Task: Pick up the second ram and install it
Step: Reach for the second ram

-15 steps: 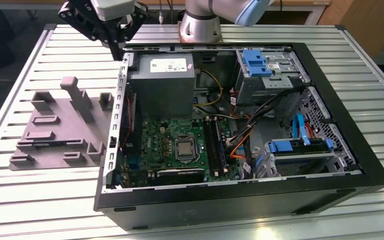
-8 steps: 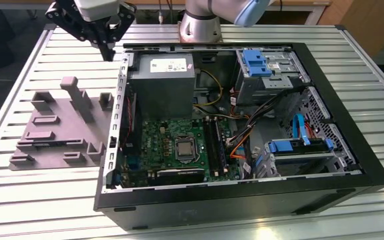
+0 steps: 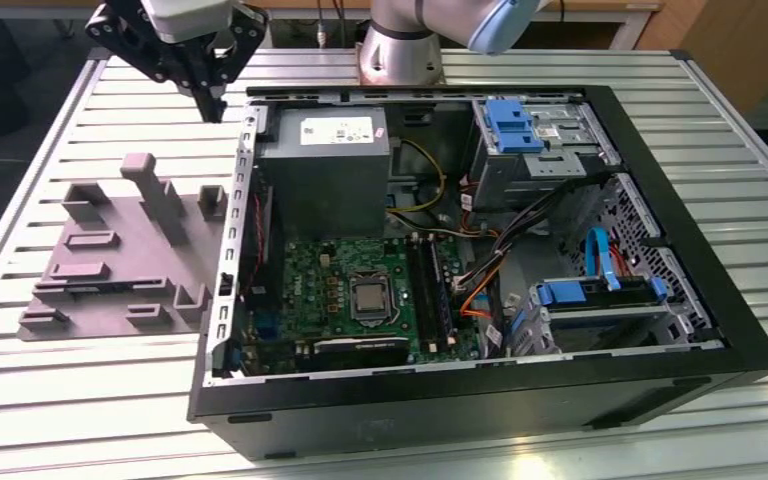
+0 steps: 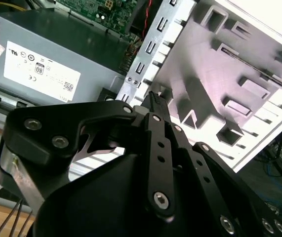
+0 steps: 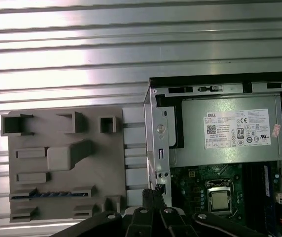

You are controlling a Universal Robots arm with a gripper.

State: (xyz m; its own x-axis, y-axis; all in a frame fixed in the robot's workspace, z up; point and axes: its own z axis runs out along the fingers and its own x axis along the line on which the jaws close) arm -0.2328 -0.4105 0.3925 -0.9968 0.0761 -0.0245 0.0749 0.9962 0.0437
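The gripper (image 3: pixel 211 105) hung at the exterior view's upper left, jaws together and empty. The second ram (image 5: pixel 47 194) sat edge-up in 1 slot of the fixture (image 5: pixel 101 173), apparently staged for gripping.

A mauve-grey fixture (image 3: pixel 104 270) lies on the slatted table (image 3: pixel 37 400), below and near the fingers (image 3: pixel 209 98). An open case (image 3: pixel 491 400) sits just beside them. Its grey power supply (image 3: pixel 324 160) fills the corner nearest the fingers. The green motherboard (image 3: pixel 311 270) lies beyond it, and the blue-latched drive cages (image 3: pixel 531 135) are farthest off.
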